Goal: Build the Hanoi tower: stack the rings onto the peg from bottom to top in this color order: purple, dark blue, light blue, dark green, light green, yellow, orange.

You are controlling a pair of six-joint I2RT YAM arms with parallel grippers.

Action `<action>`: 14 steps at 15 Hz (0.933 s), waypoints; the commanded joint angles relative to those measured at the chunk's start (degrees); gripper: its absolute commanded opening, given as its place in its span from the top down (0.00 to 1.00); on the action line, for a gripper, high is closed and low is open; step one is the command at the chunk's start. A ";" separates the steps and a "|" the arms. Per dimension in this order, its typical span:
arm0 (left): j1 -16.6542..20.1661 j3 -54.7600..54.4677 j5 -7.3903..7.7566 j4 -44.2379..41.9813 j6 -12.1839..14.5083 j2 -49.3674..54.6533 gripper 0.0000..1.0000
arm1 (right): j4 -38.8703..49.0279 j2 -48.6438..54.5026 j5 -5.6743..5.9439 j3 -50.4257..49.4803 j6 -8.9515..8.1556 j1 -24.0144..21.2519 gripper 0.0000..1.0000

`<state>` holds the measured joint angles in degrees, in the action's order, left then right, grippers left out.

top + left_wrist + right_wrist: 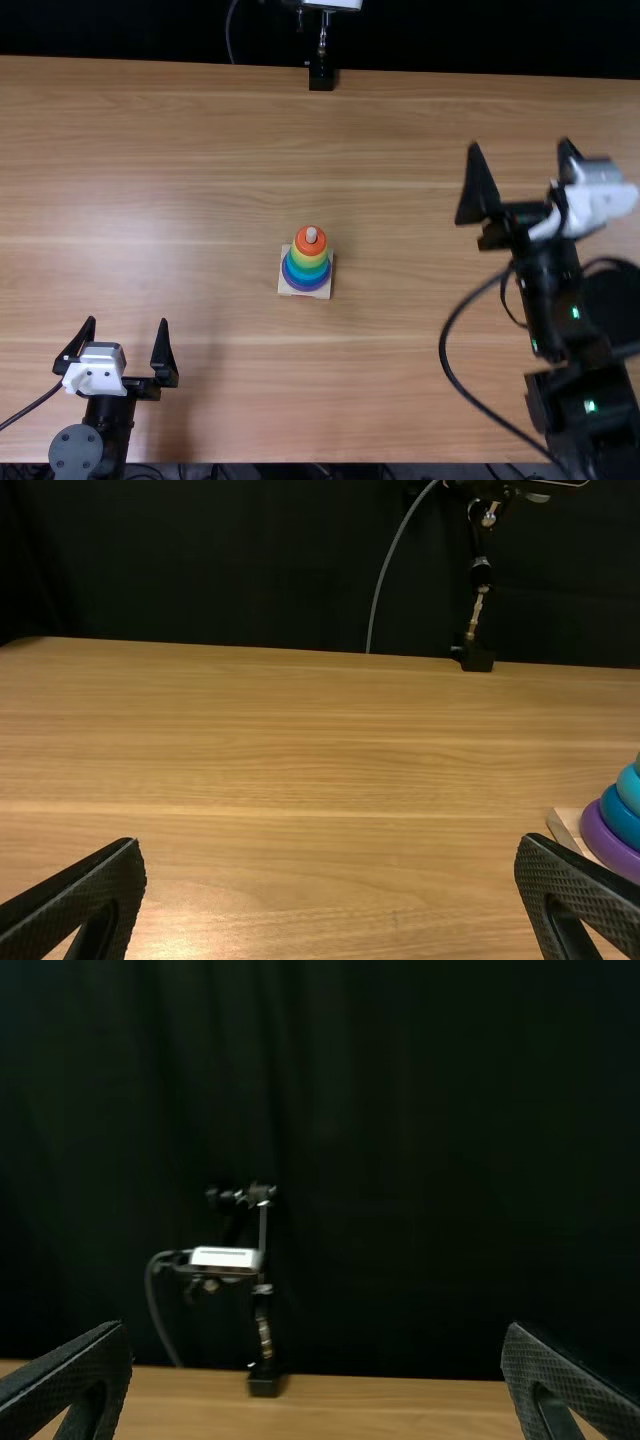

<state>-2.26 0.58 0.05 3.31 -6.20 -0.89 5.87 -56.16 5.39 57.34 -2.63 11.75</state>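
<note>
The ring tower (307,262) stands near the middle of the table, its rings stacked on a peg over a square wooden base (325,290). Orange is on top, then yellow, greens, blues, and purple lowest; the peg tip (311,234) pokes out above. At the lower left, my left gripper (127,345) is open with nothing between its fingers. My right gripper (522,165) is open, raised at the right, well apart from the tower. The left wrist view has my left gripper (330,865) and part of the purple ring (610,842). In the right wrist view my right gripper (315,1350) spans nothing.
A camera stand (321,75) is at the table's far edge, with a dark curtain behind it. A black cable (445,350) loops beside the right arm, between it and the tower. The wooden table (180,180) extends around the tower.
</note>
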 commanded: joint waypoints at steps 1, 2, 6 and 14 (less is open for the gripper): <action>-0.29 -0.58 -0.69 1.54 0.29 0.89 0.00 | 1.45 5.71 1.05 -9.35 0.31 -0.85 0.00; -0.29 -0.58 -0.69 1.54 0.29 0.89 0.00 | 2.82 10.81 0.94 -16.47 0.10 -1.20 0.00; -0.29 -0.58 -0.69 1.54 0.29 0.89 0.00 | 8.41 32.69 0.94 -41.35 0.31 -3.49 0.00; -0.20 -0.58 -0.69 1.54 0.29 0.89 0.00 | 0.71 56.16 0.83 -56.29 0.42 -6.83 0.00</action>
<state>-2.26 0.58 0.03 3.33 -6.20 -0.89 5.98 -0.67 5.82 1.41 -2.26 5.56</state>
